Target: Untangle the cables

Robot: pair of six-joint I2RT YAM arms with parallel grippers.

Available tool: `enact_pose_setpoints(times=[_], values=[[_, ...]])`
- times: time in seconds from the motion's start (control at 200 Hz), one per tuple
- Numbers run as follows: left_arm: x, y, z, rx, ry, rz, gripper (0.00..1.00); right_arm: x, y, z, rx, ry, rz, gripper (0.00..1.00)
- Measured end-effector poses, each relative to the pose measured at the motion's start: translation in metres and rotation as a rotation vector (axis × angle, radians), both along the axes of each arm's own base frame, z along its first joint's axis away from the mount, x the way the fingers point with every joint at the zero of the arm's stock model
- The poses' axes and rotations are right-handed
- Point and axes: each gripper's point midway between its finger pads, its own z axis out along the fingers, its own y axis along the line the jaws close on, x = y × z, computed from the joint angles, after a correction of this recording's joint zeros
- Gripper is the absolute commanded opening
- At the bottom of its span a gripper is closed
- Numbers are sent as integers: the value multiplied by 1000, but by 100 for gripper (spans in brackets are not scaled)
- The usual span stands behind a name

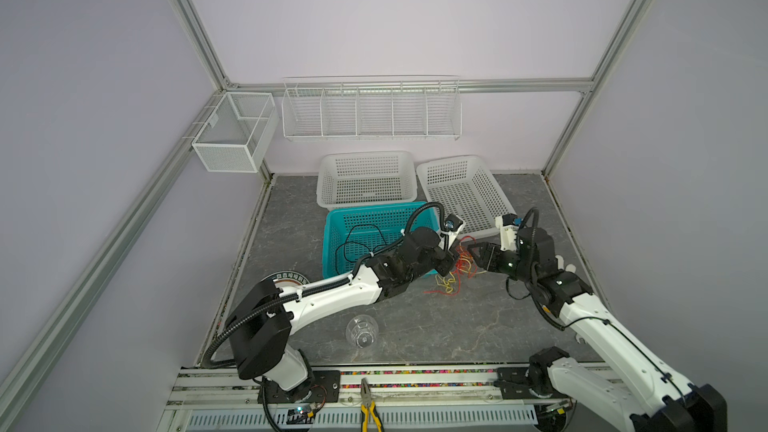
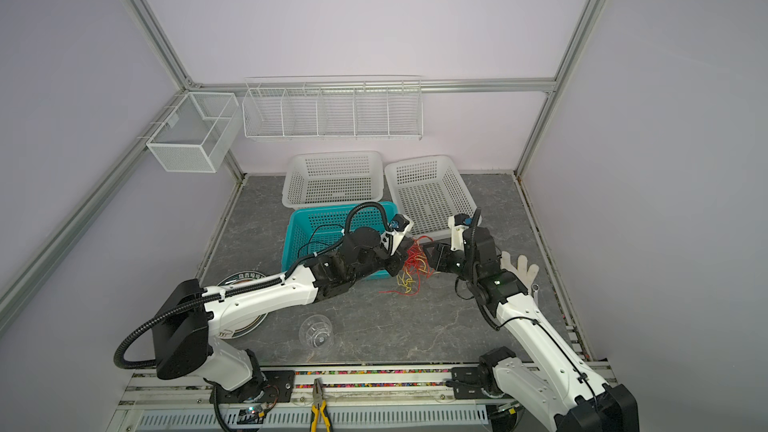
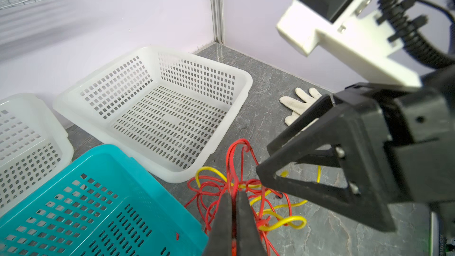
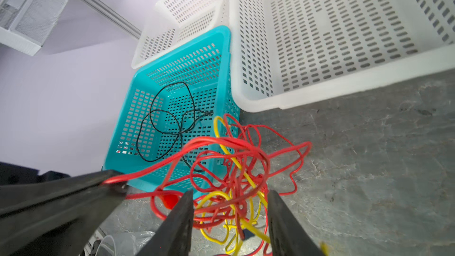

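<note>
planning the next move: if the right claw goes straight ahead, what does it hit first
Probably the red and yellow cables, ahead of its parted fingers; the teal basket lies beyond.

Light: bright, even, from overhead; lilac walls point(image 1: 374, 14) washed pale
Shadows: soft, faint under arms point(image 1: 332, 301) on the worktop point(image 1: 415, 326)
Focus: cables point(image 4: 229, 144) sharp; left tool point(image 4: 115, 183) blurred close to the right wrist lens
Edges: frame rails point(image 1: 193, 22) bow in both top views

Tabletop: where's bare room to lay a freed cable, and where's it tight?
Bare: the stone between the clear cup, the cables and the right arm; also the strip left of the teal basket. Crowded: left tool and right tool meet at the cables beside that basket.
</note>
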Motion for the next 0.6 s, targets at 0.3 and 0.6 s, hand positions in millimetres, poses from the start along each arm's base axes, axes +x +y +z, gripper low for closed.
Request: enact_pose_setpoints(times=[0.3, 0.6], values=[[-8, -5, 1, -11, 11, -47, 0, 1, -8, -15, -10, 23, -58, 45], [-11, -8, 1, -11, 11, -63, 0, 5, -14, 0, -3, -38, -94, 43]])
